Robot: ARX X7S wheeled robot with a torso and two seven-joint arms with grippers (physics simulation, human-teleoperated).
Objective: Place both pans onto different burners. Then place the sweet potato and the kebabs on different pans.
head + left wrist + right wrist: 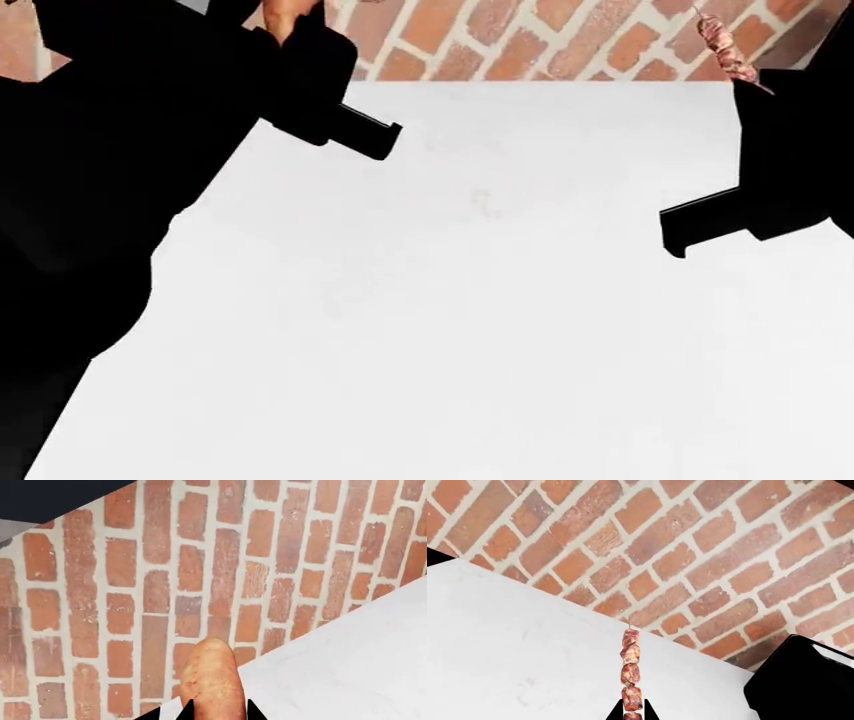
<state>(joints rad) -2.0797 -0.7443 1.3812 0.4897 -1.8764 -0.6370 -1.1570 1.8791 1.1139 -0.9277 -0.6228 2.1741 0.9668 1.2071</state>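
Observation:
My left gripper (219, 706) is shut on the sweet potato (212, 675), an orange-brown oval tuber that sticks out past the fingertips toward the brick wall. In the head view the sweet potato (282, 14) shows at the top left above the raised left arm. My right gripper (632, 708) is shut on the kebabs (630, 667), reddish-brown meat chunks on a thin skewer. The head view has the kebabs (727, 42) at the top right, held up over the counter's back edge. No pans or burners are in view.
A white counter (454, 300) runs below both arms to a red brick wall (561, 40). A black boxy object (800, 685) sits at the counter's end in the right wrist view. A dark panel (60, 495) fills one corner of the left wrist view.

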